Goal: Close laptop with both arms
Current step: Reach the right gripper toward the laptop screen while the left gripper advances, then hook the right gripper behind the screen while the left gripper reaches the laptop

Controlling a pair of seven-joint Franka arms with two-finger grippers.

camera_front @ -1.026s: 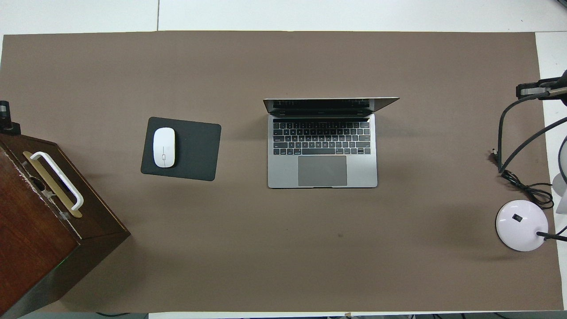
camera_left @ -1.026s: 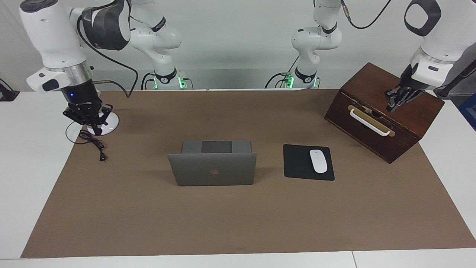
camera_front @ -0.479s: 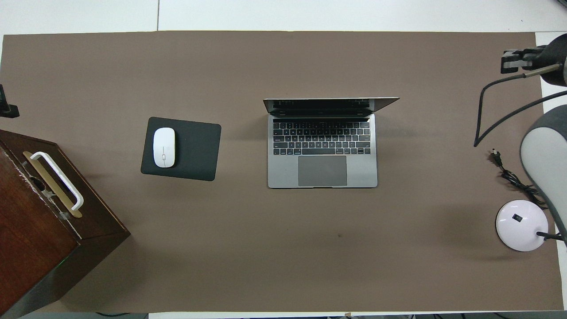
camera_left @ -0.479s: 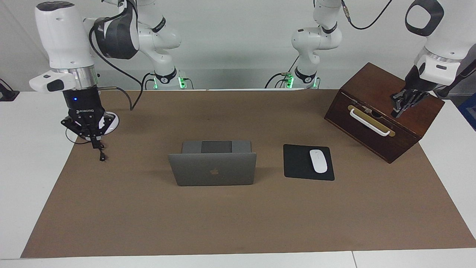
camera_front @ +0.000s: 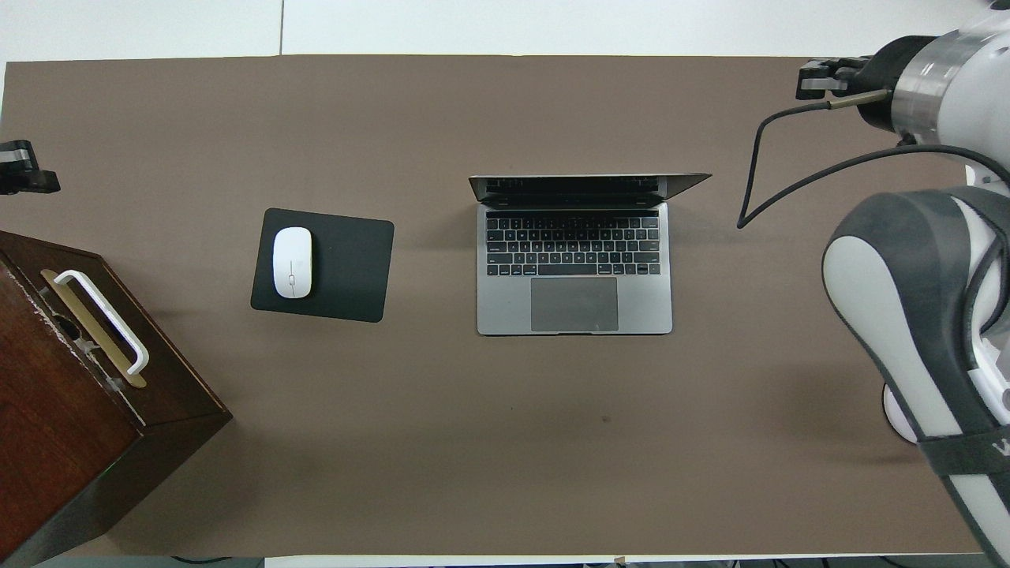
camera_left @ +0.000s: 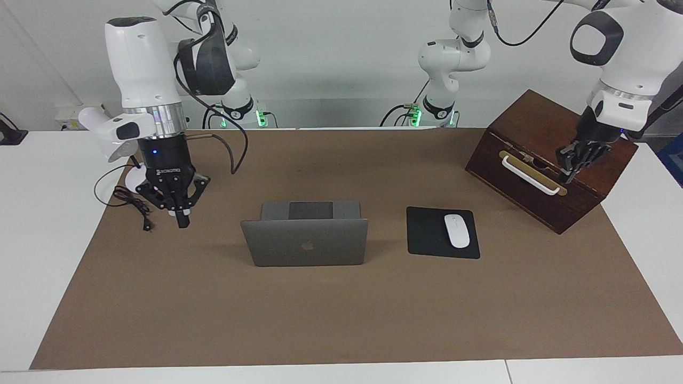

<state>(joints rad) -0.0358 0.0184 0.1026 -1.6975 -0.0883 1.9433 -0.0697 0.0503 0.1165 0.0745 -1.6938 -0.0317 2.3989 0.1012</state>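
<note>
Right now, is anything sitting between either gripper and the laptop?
Nothing visible blocks the right gripper: bare mat up to the open laptop. The mouse pad and mouse lie between the laptop and the left gripper over the wooden box.

I count 1 laptop [camera_left: 304, 241], standing open at the middle of the desk [camera_left: 48, 240]. There is 1 black mouse pad [camera_left: 433, 234] with 1 white mouse [camera_left: 457, 230] on it. Toward my left arm's edge sits 1 dark wooden box [camera_left: 549, 160] bearing 1 white handle [camera_left: 531, 176]. At my right arm's edge lies 1 black cable [camera_left: 133, 205] by 1 white round base [camera_left: 133, 181]. 1 brown mat [camera_left: 341, 320] covers the desk. I have 2 arms: 1 right gripper [camera_left: 181, 216], 1 left gripper [camera_left: 571, 170].
</note>
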